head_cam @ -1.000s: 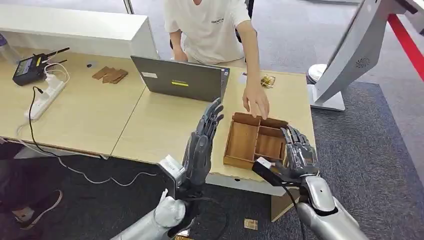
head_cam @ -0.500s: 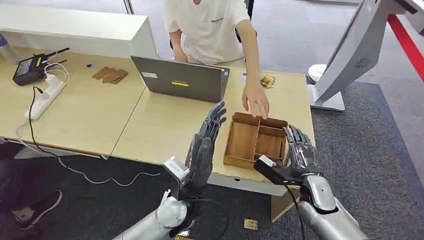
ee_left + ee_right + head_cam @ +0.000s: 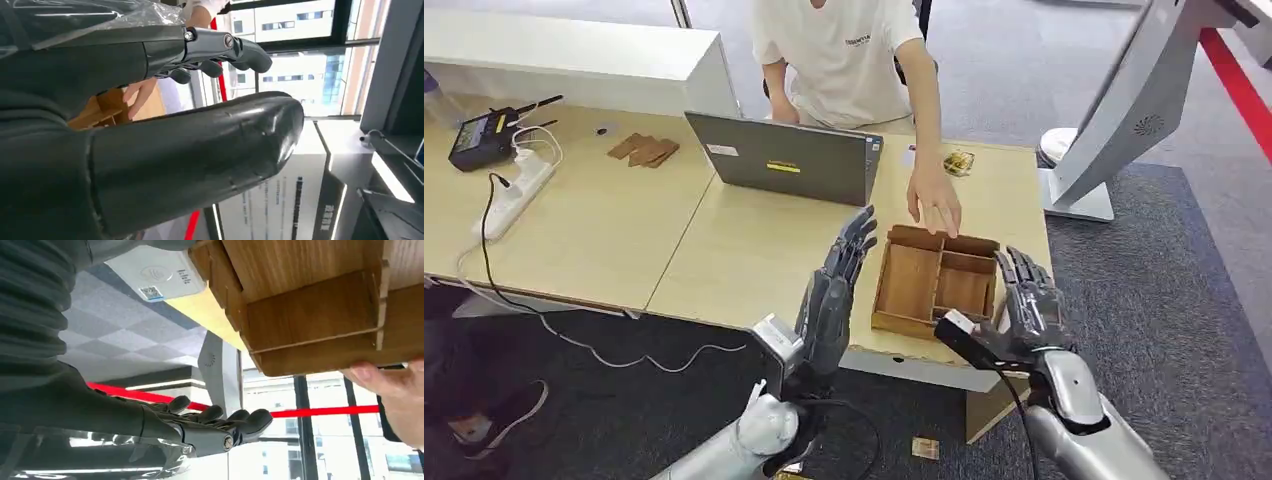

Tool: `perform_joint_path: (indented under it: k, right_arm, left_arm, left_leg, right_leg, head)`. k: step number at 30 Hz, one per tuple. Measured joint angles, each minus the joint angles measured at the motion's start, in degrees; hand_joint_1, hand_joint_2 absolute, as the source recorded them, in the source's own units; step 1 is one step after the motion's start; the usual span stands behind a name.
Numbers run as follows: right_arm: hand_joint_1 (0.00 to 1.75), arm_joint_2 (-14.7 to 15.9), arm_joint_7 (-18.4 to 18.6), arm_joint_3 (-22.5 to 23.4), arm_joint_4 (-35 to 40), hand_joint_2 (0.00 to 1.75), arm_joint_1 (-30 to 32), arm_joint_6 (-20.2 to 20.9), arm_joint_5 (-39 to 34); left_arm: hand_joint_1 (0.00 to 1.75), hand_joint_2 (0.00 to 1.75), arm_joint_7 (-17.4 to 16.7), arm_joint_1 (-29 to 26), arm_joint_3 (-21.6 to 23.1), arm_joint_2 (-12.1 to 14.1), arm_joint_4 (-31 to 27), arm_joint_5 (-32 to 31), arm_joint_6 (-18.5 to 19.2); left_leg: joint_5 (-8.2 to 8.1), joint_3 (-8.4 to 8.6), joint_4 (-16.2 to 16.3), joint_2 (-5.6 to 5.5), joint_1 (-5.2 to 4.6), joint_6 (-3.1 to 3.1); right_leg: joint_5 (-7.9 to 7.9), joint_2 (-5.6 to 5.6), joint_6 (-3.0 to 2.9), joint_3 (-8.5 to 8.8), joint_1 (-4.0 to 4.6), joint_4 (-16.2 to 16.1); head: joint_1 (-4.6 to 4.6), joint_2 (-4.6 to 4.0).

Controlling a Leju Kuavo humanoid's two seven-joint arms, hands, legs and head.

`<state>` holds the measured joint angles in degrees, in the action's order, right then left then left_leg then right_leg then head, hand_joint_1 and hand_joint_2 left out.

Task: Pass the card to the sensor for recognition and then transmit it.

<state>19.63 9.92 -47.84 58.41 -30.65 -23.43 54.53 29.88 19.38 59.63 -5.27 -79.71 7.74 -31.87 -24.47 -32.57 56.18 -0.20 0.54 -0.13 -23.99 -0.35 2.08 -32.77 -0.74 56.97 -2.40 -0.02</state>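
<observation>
Both our left hand (image 3: 832,295) and right hand (image 3: 1027,305) are open and hold nothing. We can see the card; we might bump the wooden box (image 3: 936,281) mid-frame, where a person's hand (image 3: 935,203) rests.

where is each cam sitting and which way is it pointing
Head view: high on the robot, looking forward and down at the desk; both arms, left hand and right hand flank the wooden tray.
Left wrist view: behind the left hand, facing windows.
Right wrist view: behind the right hand, beside the tray.
All three share the tray and the person's hand.
</observation>
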Motion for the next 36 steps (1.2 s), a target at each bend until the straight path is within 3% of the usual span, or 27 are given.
perform_joint_path:
  k: [14,26,36]
  right_arm:
    - [0.0,2.62,2.69,3.21,10.0,1.75,1.7,-3.54,2.32]
    - [0.0,4.0,2.4,3.56,12.78,1.75,3.8,4.48,2.19]
    - [0.0,2.38,-2.32,1.92,12.52,1.75,3.99,9.25,1.86]
  left_arm:
    - [0.0,0.0,-0.04,0.06,-0.2,0.0,0.5,0.44,-0.79]
    - [0.0,0.0,-0.04,0.04,-0.22,0.0,0.5,0.24,0.87]
    - [0.0,0.0,0.0,0.1,-0.22,-0.04,0.5,0.33,1.36]
  left_leg:
    - [0.0,-0.01,0.0,0.01,0.0,0.0]
    - [0.0,-0.01,0.0,0.0,0.0,0.0]
    - [0.0,-0.03,0.0,0.0,0.0,0.0]
  right_leg:
    - [0.0,0.0,0.0,0.0,0.0,0.0]
    - [0.0,0.0,0.0,0.0,0.0,0.0]
    - [0.0,0.0,0.0,0.0,0.01,0.0]
  head:
    - [0.02,0.0]
    - [0.02,0.0]
    - [0.02,0.0]
